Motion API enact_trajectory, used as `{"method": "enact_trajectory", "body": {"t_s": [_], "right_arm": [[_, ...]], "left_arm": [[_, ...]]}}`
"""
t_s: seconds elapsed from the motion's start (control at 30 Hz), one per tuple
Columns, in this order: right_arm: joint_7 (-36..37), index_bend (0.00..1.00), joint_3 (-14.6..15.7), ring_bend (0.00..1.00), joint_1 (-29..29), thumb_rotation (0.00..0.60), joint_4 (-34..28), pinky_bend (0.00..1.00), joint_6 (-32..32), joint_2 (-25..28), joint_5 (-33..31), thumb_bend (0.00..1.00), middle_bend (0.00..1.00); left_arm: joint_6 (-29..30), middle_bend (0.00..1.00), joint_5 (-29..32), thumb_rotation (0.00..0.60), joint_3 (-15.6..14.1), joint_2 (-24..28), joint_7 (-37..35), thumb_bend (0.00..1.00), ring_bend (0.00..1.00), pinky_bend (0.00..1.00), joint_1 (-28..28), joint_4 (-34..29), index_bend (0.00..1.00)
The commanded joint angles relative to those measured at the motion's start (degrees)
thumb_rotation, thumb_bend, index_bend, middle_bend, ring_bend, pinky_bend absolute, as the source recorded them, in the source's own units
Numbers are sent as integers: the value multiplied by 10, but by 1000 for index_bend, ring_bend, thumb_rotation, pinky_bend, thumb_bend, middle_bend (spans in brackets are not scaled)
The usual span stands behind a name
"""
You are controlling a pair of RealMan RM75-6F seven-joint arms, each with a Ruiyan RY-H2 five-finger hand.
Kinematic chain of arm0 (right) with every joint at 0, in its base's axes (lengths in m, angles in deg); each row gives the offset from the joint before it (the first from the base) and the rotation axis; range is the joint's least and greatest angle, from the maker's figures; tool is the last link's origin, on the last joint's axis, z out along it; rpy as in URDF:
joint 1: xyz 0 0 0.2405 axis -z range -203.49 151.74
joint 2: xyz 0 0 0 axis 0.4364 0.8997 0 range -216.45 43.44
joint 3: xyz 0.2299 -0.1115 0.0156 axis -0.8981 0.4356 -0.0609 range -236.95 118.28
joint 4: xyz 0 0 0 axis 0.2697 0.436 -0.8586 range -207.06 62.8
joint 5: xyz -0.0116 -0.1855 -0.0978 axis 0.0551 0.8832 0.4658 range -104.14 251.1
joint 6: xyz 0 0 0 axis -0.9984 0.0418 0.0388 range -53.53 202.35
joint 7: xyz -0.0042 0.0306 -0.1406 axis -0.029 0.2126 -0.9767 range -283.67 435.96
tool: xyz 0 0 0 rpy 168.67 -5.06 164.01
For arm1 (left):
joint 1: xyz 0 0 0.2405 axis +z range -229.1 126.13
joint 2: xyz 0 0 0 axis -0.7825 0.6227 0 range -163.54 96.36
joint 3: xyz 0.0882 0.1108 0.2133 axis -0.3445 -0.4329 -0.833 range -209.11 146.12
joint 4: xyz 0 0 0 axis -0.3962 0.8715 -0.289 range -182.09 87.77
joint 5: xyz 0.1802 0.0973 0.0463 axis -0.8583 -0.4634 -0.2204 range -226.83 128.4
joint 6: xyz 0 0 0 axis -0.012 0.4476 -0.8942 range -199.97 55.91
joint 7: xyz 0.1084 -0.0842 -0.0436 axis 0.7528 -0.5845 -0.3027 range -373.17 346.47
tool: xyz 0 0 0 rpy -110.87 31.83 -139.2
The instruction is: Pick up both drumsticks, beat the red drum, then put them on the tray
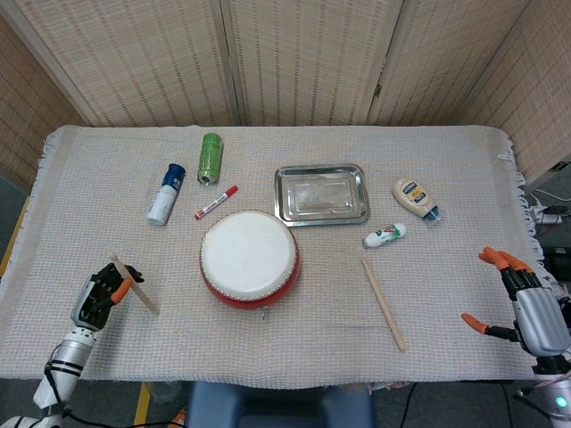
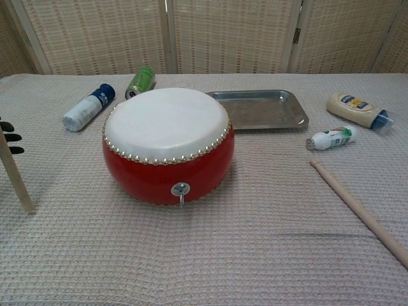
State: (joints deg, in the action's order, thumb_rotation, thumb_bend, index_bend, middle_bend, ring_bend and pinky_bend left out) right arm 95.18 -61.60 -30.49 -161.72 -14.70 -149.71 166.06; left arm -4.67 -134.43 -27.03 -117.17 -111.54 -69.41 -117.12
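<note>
Now left hand (image 1: 100, 296) grips one drumstick (image 1: 136, 285) — right hand (image 1: 519, 308) spread, holding nothing.

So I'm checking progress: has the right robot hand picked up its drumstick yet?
No, the second drumstick lies flat on the tablecloth, apart from the right robot hand, which is open at the table's edge.

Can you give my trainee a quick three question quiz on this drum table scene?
1. True or false: the left hand holds a drumstick.
2. Where does the other drumstick lie? A) in the metal tray B) on the cloth, right of the red drum C) on the drum
3. Fill in: the right hand holds ____.

Key: 1 true; 2 B; 3 nothing.
</note>
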Motion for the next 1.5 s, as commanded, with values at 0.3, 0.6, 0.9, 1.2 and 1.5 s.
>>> {"method": "enact_trajectory", "body": {"t_s": [0.3,0.6,0.9,1.2,1.5], "right_arm": [[2,78,0,22,0,542,1,152,1,0,-3,31,173],[5,79,-1,22,3,540,2,153,-8,3,0,31,173],[-26,79,-16,22,6,540,-27,152,-41,29,12,31,174],[-31,82,-18,22,3,541,-40,152,-42,37,18,31,174],[-31,83,-17,22,4,540,-41,152,-42,35,20,31,174]], "left_arm": [[-23,469,-51,600,-29,-18,-375,481,385,380,-34,133,317],[-10,540,-40,600,-32,-20,-316,407,505,498,-33,124,334],[9,713,-14,600,-22,-18,-134,258,665,633,-20,63,540],[26,853,-7,600,-20,-27,20,251,803,770,-11,24,676],[37,888,-17,600,-28,-34,85,251,837,806,-6,20,716]]}}
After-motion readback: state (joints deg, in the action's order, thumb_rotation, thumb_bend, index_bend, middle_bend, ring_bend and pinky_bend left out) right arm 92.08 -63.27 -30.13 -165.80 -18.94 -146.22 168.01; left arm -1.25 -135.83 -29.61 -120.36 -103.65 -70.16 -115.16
